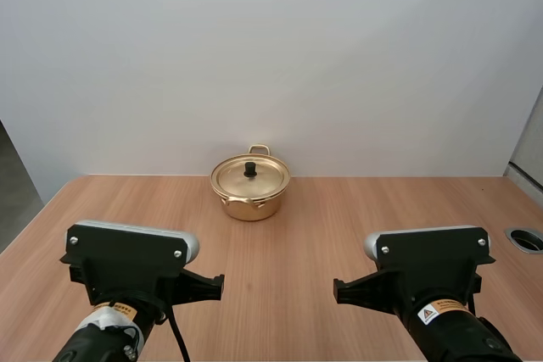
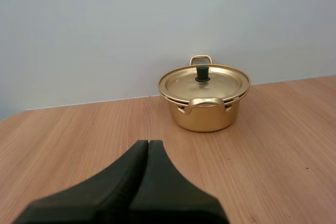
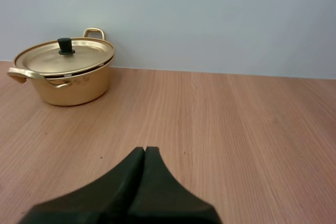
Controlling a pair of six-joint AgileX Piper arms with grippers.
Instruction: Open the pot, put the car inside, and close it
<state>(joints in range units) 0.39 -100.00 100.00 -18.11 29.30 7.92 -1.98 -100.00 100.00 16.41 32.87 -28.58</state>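
The left end effector (image 2: 148,143) is hanging low over the near side of the bench (image 1: 297,243). Its two black fingers (image 2: 126,171) are pressing together with nothing between them. The gold pot (image 1: 249,201) is sitting in the middle, at the far side of the bench, close to the wall (image 1: 271,57) and well apart from both arms. Its lid (image 1: 237,180) is lying on top, with the black knob (image 1: 251,169) sticking up. The right end effector (image 3: 145,149) is hanging low too, pressing together on nothing.
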